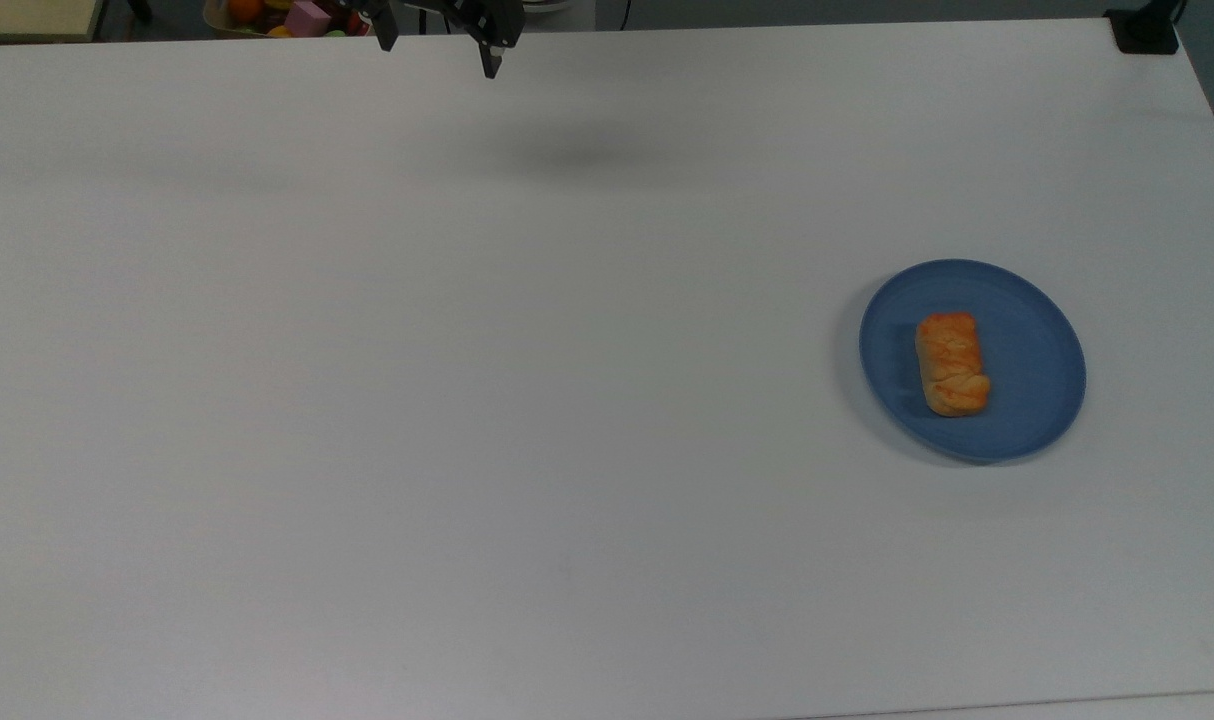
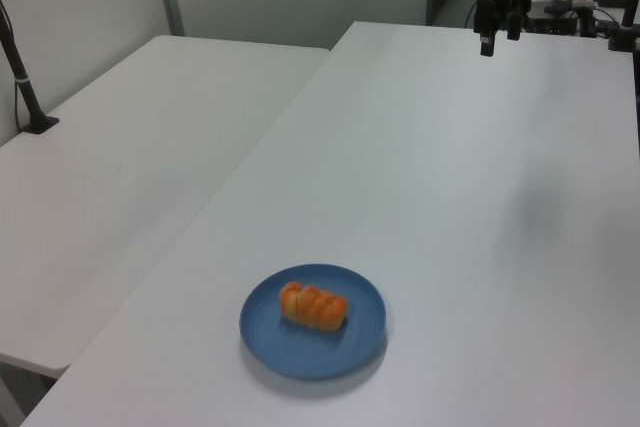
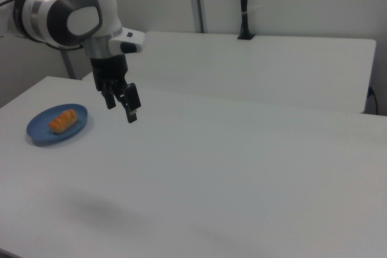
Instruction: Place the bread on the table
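Nothing of the task is done yet. The bread (image 1: 952,363) lies on the blue plate (image 1: 1037,350), near the surface's (image 1: 467,400) edge on the top view's right. The tool (image 3: 120,101) hangs released and empty high above the surface, well apart from the plate. Reaching, grasping, lifting and setting the bread down on the bare surface are all left.

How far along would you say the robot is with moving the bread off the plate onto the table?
Nothing looks done yet: the bread lies on the blue plate. The gripper is open and empty, hanging above the table far from the plate. Reaching, grasping, lifting and setting down all remain.
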Available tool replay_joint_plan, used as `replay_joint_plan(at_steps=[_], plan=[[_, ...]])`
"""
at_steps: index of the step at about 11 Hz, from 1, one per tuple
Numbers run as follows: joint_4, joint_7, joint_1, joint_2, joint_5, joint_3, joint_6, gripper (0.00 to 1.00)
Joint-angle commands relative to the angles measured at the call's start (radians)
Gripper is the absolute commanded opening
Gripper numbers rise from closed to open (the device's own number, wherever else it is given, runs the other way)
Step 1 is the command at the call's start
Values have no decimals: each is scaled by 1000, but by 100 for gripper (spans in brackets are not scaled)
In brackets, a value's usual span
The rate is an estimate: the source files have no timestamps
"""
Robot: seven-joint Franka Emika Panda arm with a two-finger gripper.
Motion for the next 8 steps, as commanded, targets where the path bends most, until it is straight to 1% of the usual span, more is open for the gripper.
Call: replay_joint_plan(at_steps=[1,3,6,8], plan=[[49,-55,-29,1,20,-1,-59,100],[50,-57,-29,10,21,-1,-56,100],[54,-134,-35,10,40,-4,-54,100],[121,-131,-40,44,96,-4,-59,100]])
